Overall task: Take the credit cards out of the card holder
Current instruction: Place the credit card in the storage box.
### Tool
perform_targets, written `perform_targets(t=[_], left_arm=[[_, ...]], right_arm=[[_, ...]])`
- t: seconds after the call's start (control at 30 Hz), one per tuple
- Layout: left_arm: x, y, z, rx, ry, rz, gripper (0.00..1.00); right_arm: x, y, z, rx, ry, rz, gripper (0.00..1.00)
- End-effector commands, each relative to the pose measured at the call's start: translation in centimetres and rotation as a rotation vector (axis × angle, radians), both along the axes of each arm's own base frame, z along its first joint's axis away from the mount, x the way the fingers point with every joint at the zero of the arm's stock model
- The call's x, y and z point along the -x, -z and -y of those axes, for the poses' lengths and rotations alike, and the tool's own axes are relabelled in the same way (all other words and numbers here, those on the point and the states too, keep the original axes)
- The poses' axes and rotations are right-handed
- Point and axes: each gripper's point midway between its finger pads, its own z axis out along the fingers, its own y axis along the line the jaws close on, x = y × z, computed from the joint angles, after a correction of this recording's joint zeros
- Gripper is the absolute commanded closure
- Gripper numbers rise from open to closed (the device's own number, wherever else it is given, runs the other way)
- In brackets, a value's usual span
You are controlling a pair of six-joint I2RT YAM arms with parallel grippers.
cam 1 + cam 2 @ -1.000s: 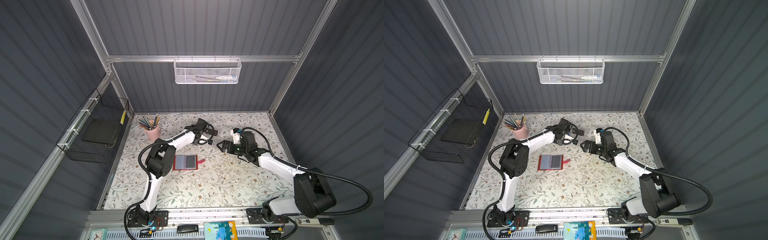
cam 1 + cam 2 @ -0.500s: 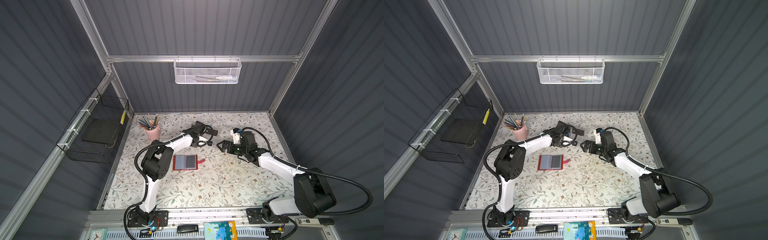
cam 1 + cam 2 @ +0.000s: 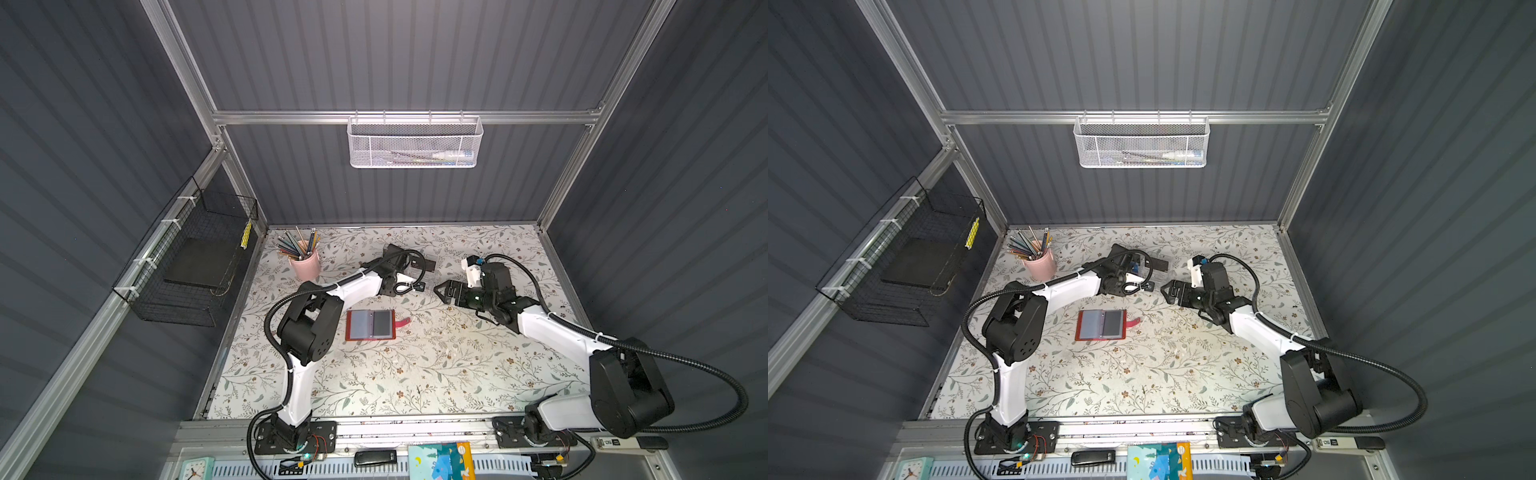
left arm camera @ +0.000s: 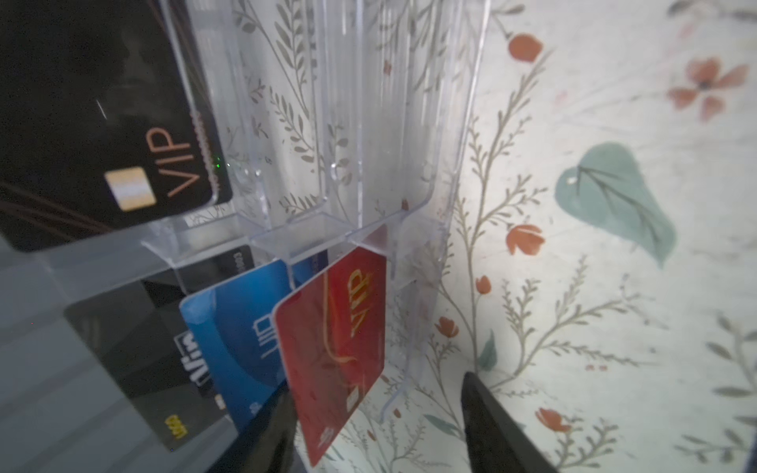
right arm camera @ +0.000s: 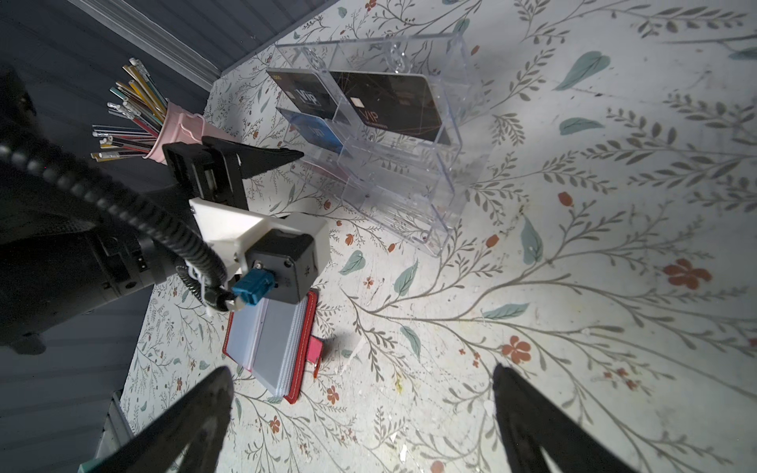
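While the left gripper (image 4: 375, 385) holds its jaws apart, gripping nothing, the red VIP card (image 4: 336, 348) leans in the clear acrylic box (image 4: 340, 123) between them, just beside 1 finger (image 4: 270, 430) and apart from the other. The red card holder (image 3: 370, 325) lies open on the tablecloth (image 3: 415, 365), well apart. The right gripper (image 5: 360, 370) gapes wide, empty.

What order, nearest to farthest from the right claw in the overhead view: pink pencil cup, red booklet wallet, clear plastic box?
1. Nearest: clear acrylic compartment box, close beside the right claw.
2. Then: red leather-like card holder, open at mid-table.
3. Farthest: pink pencil cup, back corner.
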Motion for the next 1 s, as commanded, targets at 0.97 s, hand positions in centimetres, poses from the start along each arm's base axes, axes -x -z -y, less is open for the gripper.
perform_targets(t=[0.97], left_arm=[[-4.5,-13.6,-6.7,1.315,-0.824,-0.08,0.0]], right_arm=[[-2.7,1.3,0.0,0.043,0.065,-0.028,0.01]])
